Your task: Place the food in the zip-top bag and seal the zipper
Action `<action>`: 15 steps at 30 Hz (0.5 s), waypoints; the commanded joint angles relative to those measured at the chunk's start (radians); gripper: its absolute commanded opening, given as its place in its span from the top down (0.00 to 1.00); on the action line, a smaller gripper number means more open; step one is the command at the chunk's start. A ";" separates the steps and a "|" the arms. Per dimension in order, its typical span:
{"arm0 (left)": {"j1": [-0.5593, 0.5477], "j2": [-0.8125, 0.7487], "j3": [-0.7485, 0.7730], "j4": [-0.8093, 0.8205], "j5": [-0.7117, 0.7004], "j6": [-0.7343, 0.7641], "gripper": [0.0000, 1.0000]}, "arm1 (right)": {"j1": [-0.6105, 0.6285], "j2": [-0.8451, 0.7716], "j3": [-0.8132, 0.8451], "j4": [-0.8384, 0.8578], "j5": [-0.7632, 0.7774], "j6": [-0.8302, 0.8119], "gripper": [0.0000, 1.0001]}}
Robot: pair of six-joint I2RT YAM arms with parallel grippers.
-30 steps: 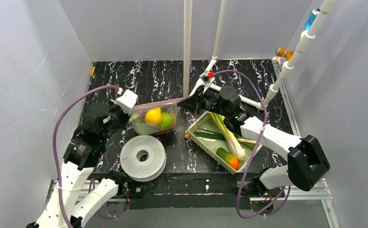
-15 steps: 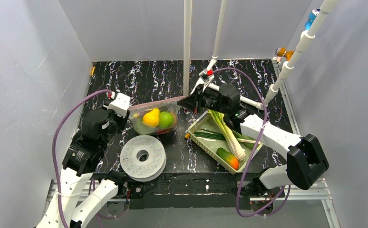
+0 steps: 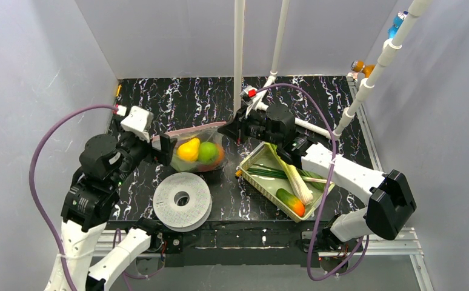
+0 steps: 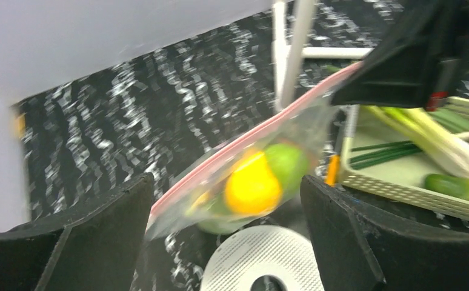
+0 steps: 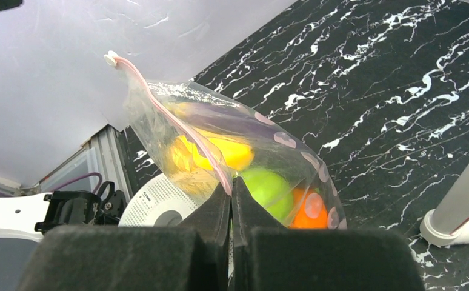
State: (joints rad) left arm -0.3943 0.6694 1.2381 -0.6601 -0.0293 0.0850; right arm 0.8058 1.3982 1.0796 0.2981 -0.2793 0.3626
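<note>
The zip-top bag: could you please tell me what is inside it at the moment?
Through the clear zip-top bag a yellow pear, a green apple and an orange show. Whatever lies beneath or behind them is covered, and the crinkled plastic blurs the rest.

Bright even light; left wrist view motion-blurred; others sharp.

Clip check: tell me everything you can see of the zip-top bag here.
The bag is clear, crinkly thin plastic with pale pink oval prints and a pink strip along its mouth, ending in a small white tab. Inside show a yellow pear, a green apple and an orange. The shut right tool pinches the strip at one end; the tab end is free. The open left tool faces it without gripping. Whether its bottom rests on the table cannot be told.
</note>
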 commanded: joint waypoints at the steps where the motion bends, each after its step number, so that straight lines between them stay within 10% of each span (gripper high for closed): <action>1: 0.000 0.119 0.041 0.063 0.326 0.012 0.11 | -0.002 0.005 0.054 0.010 0.006 -0.025 0.99; 15: -0.002 0.412 0.055 0.106 0.297 0.196 0.15 | 0.000 -0.005 0.052 -0.015 -0.030 -0.028 0.99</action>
State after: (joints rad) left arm -0.3950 1.0824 1.2835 -0.5842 0.3183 0.2454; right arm 0.8055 1.4029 1.0843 0.2786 -0.2930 0.3508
